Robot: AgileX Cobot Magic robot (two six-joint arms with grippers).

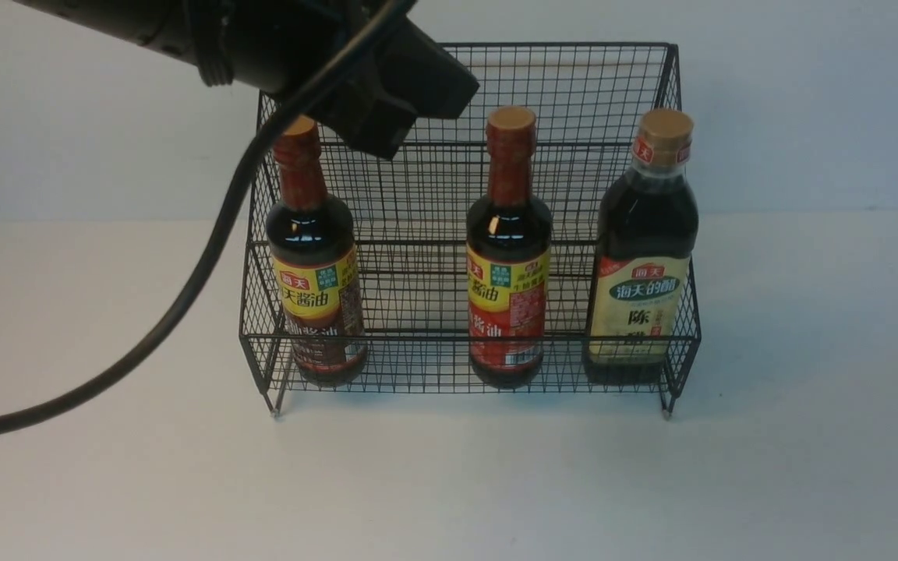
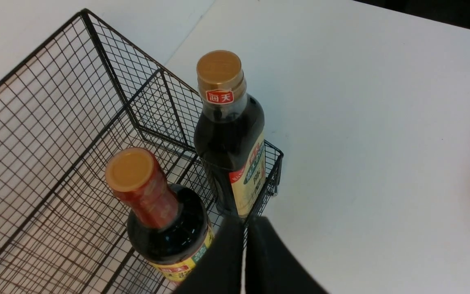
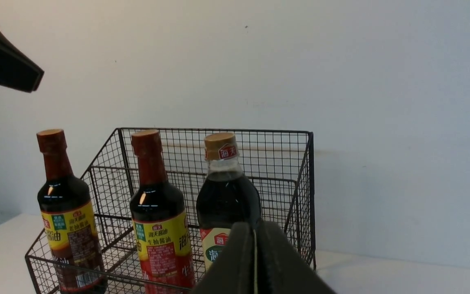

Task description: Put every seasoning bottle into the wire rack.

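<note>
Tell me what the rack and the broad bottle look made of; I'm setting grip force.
The wire rack: thin black wire mesh, probably coated metal, matte. The broad bottle: clear, glossy body showing dark liquid, glass or plastic, I cannot tell; paper-like label, gold cap with a dull sheen.

Matte black left arm [image 1: 277, 39], thick black cable [image 1: 184, 296], black fingers [image 2: 222, 261]

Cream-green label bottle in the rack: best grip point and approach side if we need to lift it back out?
Probably grip the cream-green label bottle at its neck just under the gold cap, coming from above. It stands upright in the wire rack's lower tier against the right wall, mesh covering its lower body; most of it stands clear.
</note>
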